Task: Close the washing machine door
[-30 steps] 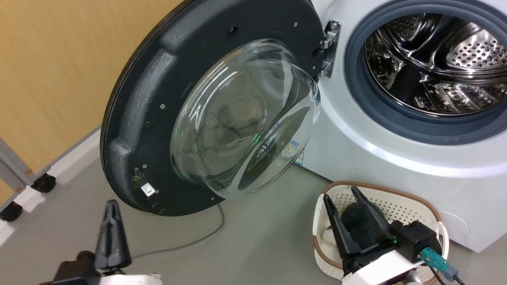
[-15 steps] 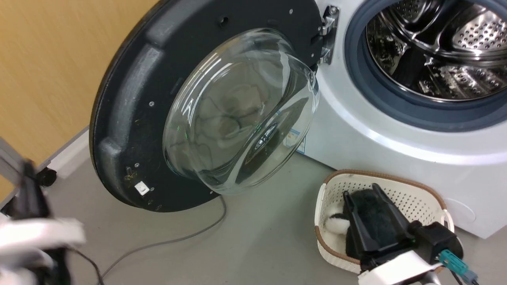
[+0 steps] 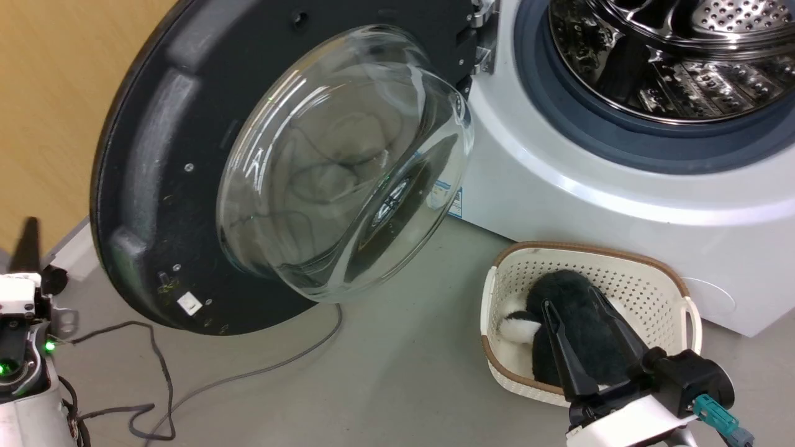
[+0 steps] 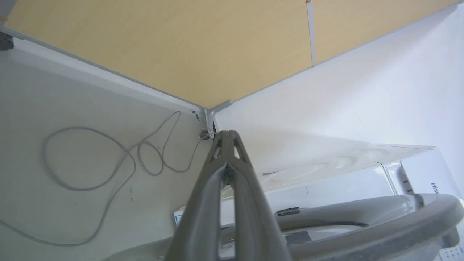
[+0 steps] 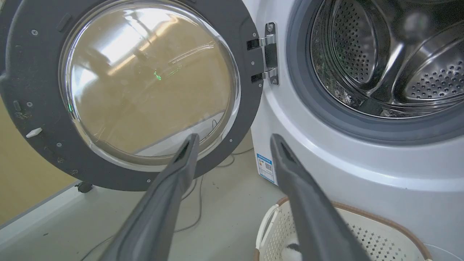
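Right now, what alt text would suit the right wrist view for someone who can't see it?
The washing machine door stands wide open left of the steel drum. The right gripper, open, points between them above a cream basket.

- Head view looked steeply down from the front, mid-range: washing machine door (image 3: 155,155) left, washing machine (image 3: 590,186) upper right, basket (image 3: 627,273) lower right.
- Right wrist view sat low above the basket and faced door and drum (image 5: 380,54) close up.
- Left wrist view sat by the door's edge, tilted, and faced the wall (image 4: 181,47) corner.
- Head and right wrist views shared door, hinge (image 5: 268,54), drum, basket.
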`<state>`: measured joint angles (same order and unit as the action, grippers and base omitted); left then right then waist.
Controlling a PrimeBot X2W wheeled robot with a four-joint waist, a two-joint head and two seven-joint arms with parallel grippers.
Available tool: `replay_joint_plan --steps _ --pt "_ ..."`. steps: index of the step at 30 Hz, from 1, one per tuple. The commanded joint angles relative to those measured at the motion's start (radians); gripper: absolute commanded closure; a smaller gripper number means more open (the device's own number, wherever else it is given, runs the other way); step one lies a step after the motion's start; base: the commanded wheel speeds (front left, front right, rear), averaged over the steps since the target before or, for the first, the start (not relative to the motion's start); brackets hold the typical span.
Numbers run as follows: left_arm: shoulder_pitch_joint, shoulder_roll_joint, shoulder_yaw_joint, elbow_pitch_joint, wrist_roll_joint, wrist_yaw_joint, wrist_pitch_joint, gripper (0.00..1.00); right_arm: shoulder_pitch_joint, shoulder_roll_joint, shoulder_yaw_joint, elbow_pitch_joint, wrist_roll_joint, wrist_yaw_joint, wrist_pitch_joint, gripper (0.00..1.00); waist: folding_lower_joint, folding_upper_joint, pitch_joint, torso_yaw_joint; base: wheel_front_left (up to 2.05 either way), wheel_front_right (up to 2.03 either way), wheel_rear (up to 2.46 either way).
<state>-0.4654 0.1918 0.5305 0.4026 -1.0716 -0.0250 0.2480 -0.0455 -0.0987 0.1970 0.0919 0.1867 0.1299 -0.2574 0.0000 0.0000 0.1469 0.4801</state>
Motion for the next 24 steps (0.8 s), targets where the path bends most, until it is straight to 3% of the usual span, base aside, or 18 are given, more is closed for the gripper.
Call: replay_joint_plan --steps 1,5,10,12,16,24 --pt "-0.01 0.0 0.005 0.005 -0.008 0.001 0.011 1.0 -0.009 -0.006 0.0 -0.002 -0.006 0.001 -0.004 0.0 0.0 0.0 0.001 -0.003 0.0 0.0 0.0" --pt "-0.022 -0.006 0.024 0.06 -0.112 0.017 0.144 1.0 -0.012 -0.003 -0.007 -0.006 -0.007 0.001 -0.004 0.0 0.0 0.0 -0.003 -0.015 0.0 0.0 0.0" --pt "0.01 -0.005 0.014 0.058 -0.206 -0.016 0.318 1.0 -0.011 0.005 -0.012 -0.002 -0.006 0.001 -0.004 0.0 0.0 0.0 -0.021 -0.029 0.0 0.0 0.0" --pt "0.047 -0.004 -0.013 0.019 -0.237 -0.037 0.418 1.0 -0.004 0.012 -0.019 0.003 -0.005 0.001 -0.004 0.0 0.0 0.0 -0.04 -0.035 0.0 0.0 0.0" --pt "0.094 -0.011 -0.038 -0.034 -0.258 -0.041 0.5 1.0 0.006 0.019 -0.026 0.005 -0.003 0.001 -0.004 0.0 0.0 0.0 -0.064 -0.042 0.0 0.0 0.0" --pt "0.237 -0.059 -0.11 -0.218 -0.302 -0.005 0.675 1.0 0.031 0.035 -0.067 0.011 -0.003 0.001 -0.004 0.0 0.0 0.0 -0.122 -0.08 0.0 0.0 0.0"
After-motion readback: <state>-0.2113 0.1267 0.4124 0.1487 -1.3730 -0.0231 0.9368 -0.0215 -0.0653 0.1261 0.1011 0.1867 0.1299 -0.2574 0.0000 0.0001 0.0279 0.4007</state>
